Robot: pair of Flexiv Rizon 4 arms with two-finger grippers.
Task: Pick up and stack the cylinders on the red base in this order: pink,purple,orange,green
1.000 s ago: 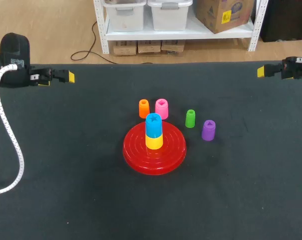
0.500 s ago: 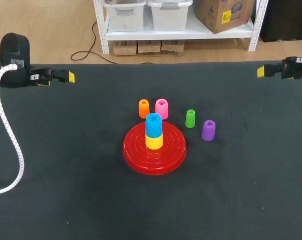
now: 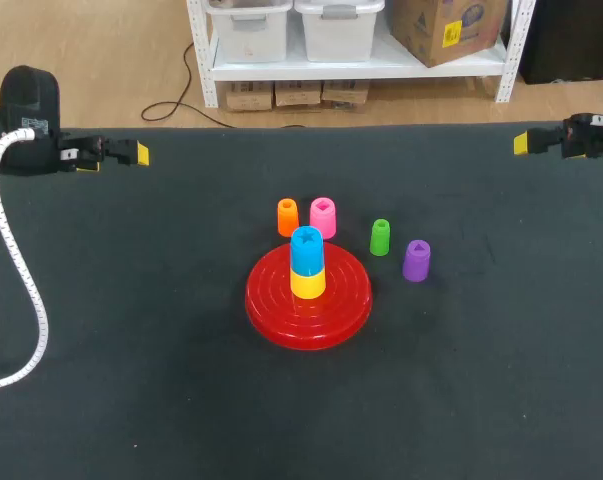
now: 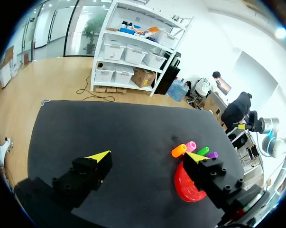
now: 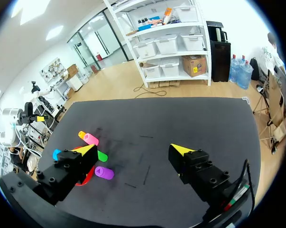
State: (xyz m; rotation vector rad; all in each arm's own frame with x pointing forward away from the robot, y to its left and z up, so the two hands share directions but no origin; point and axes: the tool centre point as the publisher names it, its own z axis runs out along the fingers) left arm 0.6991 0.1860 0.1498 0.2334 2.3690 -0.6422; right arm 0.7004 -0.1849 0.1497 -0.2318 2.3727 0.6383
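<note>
The red base [image 3: 271, 305] lies mid-table with a yellow cylinder [image 3: 307, 284] and a blue cylinder [image 3: 306, 251] stacked on it. Behind it stand the orange cylinder [image 3: 287, 217] and the pink cylinder [image 3: 323, 217]. To its right are the green cylinder [image 3: 380, 237] and the purple cylinder [image 3: 416, 260]. My left gripper [image 3: 131, 153] rests open at the far left table edge, my right gripper [image 3: 526, 143] open at the far right edge. Both are far from the cylinders. The left gripper [image 4: 147, 156] and right gripper [image 5: 133, 148] hold nothing.
A white cable [image 3: 21, 290] loops over the table's left side. Bare black tabletop [image 3: 481, 380] surrounds the base on all sides.
</note>
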